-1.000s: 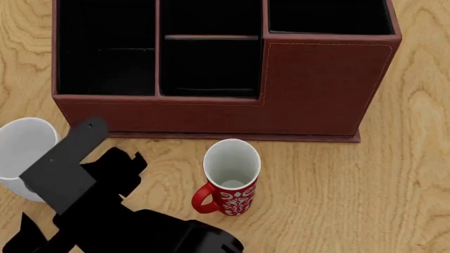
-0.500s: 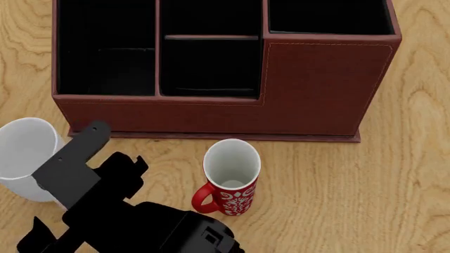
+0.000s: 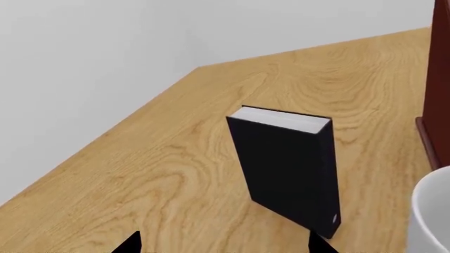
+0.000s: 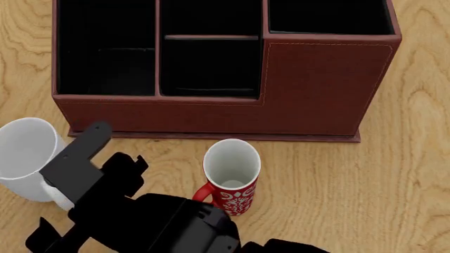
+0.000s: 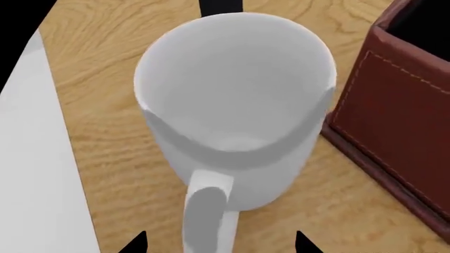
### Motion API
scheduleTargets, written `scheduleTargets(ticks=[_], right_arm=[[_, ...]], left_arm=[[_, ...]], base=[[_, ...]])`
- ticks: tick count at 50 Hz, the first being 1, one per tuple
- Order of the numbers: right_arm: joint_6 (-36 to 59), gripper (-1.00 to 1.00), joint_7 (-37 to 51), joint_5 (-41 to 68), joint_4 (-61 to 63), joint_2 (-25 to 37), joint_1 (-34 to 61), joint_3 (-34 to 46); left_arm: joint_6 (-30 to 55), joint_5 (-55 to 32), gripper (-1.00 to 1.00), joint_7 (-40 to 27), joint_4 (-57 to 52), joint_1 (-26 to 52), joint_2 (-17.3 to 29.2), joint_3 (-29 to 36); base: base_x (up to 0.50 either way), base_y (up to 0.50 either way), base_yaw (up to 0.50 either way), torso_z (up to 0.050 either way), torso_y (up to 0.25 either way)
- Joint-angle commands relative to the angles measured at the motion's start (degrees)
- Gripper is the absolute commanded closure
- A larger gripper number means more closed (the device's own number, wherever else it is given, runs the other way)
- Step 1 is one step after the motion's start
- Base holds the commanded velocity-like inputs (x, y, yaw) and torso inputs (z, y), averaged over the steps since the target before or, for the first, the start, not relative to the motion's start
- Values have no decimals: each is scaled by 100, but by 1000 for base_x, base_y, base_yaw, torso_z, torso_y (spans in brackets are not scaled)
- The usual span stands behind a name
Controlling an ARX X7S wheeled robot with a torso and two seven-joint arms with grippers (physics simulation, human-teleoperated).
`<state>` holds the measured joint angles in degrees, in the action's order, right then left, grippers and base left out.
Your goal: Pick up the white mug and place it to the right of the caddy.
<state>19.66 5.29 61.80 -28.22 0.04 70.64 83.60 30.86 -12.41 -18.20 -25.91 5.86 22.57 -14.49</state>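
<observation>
The white mug (image 4: 25,154) stands on the wooden table at the left, just in front of the caddy's (image 4: 309,89) left corner. In the right wrist view the mug (image 5: 235,105) is close and upright, with its loop handle (image 5: 207,211) pointing at the camera. My right gripper (image 5: 219,245) is open, its fingertips on either side of the handle and not touching it. The caddy's corner (image 5: 393,121) is beside the mug. In the head view a dark arm and gripper (image 4: 95,166) sit right next to the mug. My left gripper (image 3: 223,245) is open and empty over bare wood.
A red mug with a white pattern (image 4: 231,176) stands in front of the caddy's middle. A black book-like box (image 3: 288,168) stands upright near the table's edge, with the white mug's rim (image 3: 430,211) beside it. Bare wood lies right of the caddy (image 4: 422,132).
The dark arm has crept a little forward and rightward beside the white mug, and more of its body shows at the bottom of the head view. The mugs and caddy have not moved.
</observation>
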Motion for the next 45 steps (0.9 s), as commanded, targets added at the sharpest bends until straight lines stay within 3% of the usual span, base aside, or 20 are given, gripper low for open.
scheduleTargets(ticks=[1, 7, 8, 30, 45], right_arm=[[-423, -100, -71, 431, -335, -4, 250, 540], [-422, -100, -138, 392, -367, -4, 243, 542], [-421, 100, -155, 376, -358, -4, 238, 544], [-333, 100, 138, 443, -123, -1, 338, 493], [177, 100, 1220, 894, 1819, 872, 815, 218]], left_arm=[[-67, 27, -100, -5, 150, 32, 5, 44], [-98, 47, -100, -12, 200, 37, -9, 98], [-89, 43, -100, -13, 197, 39, -7, 97], [-16, -13, -100, -43, 48, -7, 23, 61], [206, -102, -100, -94, -367, -27, 67, 9]], base=[[0, 0, 0, 0, 0], [0, 0, 0, 0, 0], [0, 0, 0, 0, 0], [1, 1, 1, 0, 0], [0, 0, 0, 0, 0]])
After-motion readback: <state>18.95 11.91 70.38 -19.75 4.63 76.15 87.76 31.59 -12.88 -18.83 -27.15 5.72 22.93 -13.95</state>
